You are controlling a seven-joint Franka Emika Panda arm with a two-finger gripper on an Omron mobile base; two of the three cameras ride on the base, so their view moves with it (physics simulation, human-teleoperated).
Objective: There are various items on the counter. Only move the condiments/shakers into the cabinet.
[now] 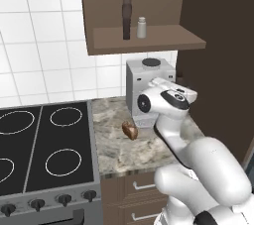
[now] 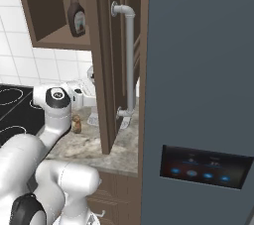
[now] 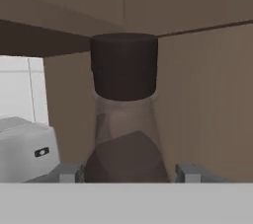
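Behind the arm [image 1: 173, 120], hand hidden, bottle [image 3: 124, 119] base cut off

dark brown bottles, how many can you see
2: one bottle stands on the cabinet shelf beside the shaker; another bottle sits close before the gripper.

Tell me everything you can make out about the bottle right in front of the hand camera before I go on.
The bottle stands upright and fills the middle of the hand view. It has a wide, black, cylindrical cap, a narrow, clear-looking neck that flares into the shoulders, and dark brown contents below. Its lower body and base are cut off. A brown wooden panel is behind it, and the silver coffee machine is to its left. A grey finger tip sits beside each shoulder. I cannot tell whether the jaws press on it.
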